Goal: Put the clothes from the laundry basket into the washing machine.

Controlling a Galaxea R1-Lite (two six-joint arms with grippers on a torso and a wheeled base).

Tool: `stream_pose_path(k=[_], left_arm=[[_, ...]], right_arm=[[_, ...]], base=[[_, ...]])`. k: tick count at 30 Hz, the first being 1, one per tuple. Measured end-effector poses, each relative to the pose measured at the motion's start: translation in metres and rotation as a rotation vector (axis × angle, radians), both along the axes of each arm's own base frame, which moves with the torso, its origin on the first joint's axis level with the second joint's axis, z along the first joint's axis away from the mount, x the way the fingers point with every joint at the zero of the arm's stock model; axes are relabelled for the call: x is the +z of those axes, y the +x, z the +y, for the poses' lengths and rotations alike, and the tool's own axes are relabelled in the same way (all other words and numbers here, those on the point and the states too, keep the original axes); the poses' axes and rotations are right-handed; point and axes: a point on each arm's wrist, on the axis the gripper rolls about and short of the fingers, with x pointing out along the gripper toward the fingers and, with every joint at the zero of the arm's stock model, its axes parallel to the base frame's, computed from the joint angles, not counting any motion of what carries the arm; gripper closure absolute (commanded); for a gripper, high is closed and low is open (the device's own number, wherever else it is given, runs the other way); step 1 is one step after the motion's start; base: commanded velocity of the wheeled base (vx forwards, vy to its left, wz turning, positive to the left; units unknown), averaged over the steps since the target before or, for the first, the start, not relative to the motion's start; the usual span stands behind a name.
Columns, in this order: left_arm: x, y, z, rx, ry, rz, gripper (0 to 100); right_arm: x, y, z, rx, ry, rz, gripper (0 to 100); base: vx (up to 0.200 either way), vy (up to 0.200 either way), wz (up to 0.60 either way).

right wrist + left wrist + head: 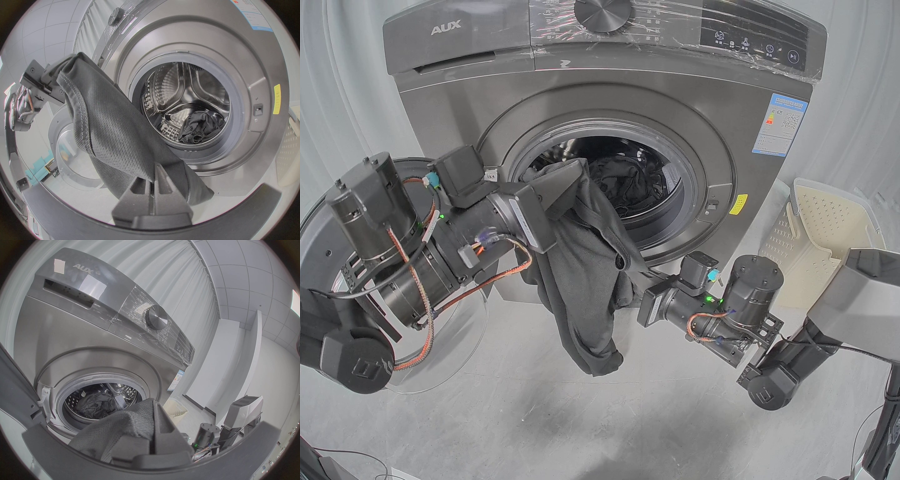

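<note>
A dark grey garment hangs between my two grippers in front of the washing machine and its open drum. My left gripper is shut on the garment's top edge at the left rim of the drum mouth; the cloth bunches against its fingers. My right gripper is shut on the garment's lower part, below the drum opening. A black piece of clothing lies inside the drum. The cream laundry basket stands to the machine's right.
The washer door stands swung open at the left, behind my left arm. Bare grey floor lies in front of the machine. White curtains hang behind the machine.
</note>
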Motion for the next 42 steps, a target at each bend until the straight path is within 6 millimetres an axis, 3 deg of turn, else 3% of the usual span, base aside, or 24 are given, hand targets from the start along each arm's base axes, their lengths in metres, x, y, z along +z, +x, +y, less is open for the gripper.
stream_pose_path(k=[11,12,24,35,42], left_arm=[[-0.001,0.001,0.000,0.004,0.004,0.003,100],[-0.001,0.001,0.000,0.004,0.003,0.003,100],[-0.001,0.000,-0.001,-0.001,0.003,0.001,100],[-0.001,0.000,-0.001,-0.003,0.003,0.002,100],[-0.001,0.000,0.000,-0.001,0.004,0.003,100]], right_arm=[[0.010,-0.018,-0.011,0.012,-0.004,-0.002,100],[0.010,-0.020,-0.011,0.013,-0.009,0.000,0],[0.010,-0.019,-0.009,0.018,0.002,-0.028,0],[0.003,0.000,0.002,0.007,0.011,-0.044,0],[0.001,0.013,-0.004,-0.028,0.023,-0.060,0]], base=[[0.000,0.000,0.00],[0.000,0.000,0.00],[0.000,0.000,0.00],[0.000,0.000,0.00],[0.000,0.000,0.00]])
